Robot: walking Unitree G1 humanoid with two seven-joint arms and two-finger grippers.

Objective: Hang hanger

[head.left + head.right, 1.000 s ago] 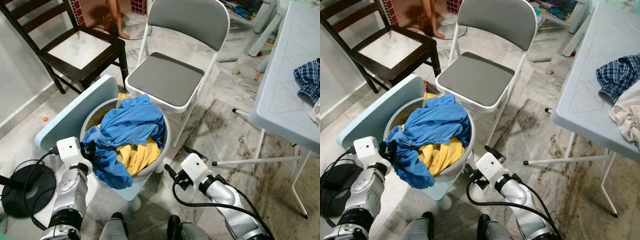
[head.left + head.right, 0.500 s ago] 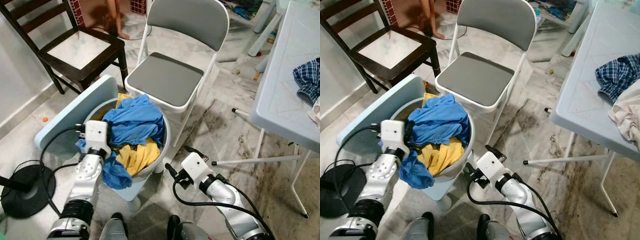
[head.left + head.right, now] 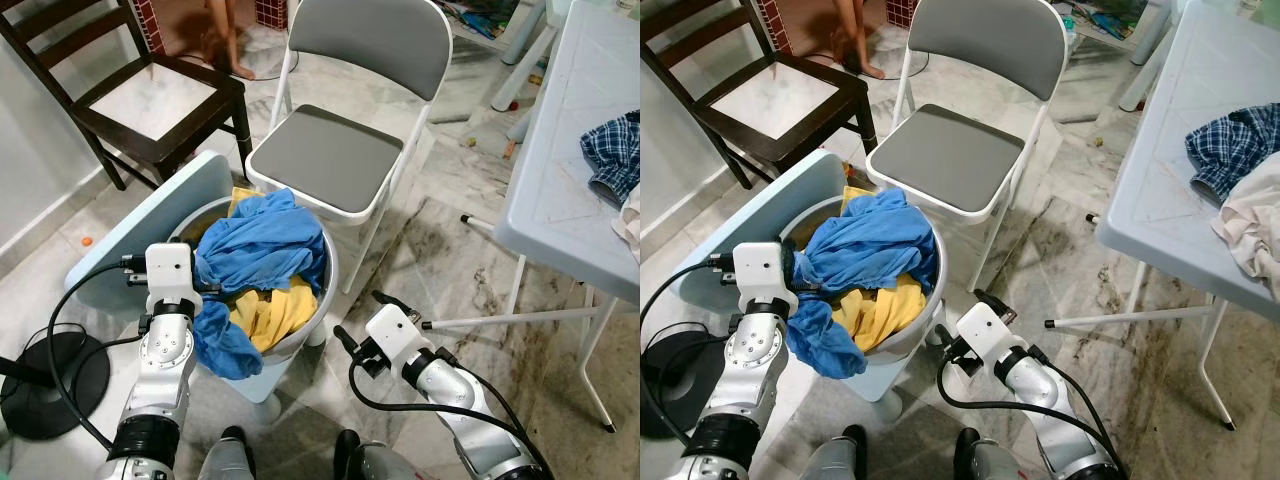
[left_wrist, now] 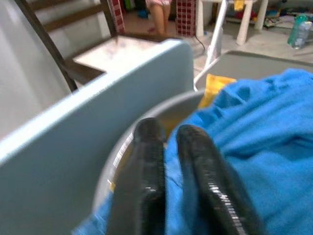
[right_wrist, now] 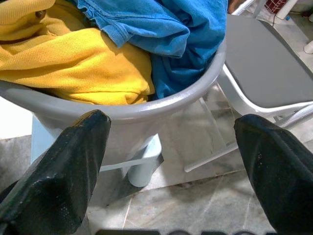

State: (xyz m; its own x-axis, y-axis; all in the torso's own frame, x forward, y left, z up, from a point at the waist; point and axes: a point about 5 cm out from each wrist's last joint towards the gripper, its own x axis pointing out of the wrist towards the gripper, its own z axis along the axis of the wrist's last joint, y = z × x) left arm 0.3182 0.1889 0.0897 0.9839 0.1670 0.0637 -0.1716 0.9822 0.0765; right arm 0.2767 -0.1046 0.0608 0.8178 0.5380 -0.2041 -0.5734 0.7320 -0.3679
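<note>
A grey round basin (image 3: 326,285) sits on a pale blue stand (image 3: 130,232) and is heaped with a blue cloth (image 3: 265,245) over a yellow cloth (image 3: 272,312). My left gripper (image 3: 207,290) is at the basin's left rim. In the left wrist view its fingers (image 4: 146,147) stand nearly together, pinching a fold of the blue cloth (image 4: 264,142). My right gripper (image 3: 362,318) is low by the basin's front right side, open wide. The right wrist view looks between its fingers (image 5: 73,161) at the basin wall (image 5: 146,117).
A grey folding chair (image 3: 325,160) stands right behind the basin, with a dark wooden chair (image 3: 150,100) to its left. A pale blue table (image 3: 560,170) with a plaid shirt (image 3: 612,150) is on the right. A black round base (image 3: 50,385) and cables lie at front left. A person's legs (image 3: 225,35) are at the back.
My left arm swung from outside the basin's lower left up to the rim, bringing the hanging blue fold with it. The right arm stayed put. The camera shifted a little.
</note>
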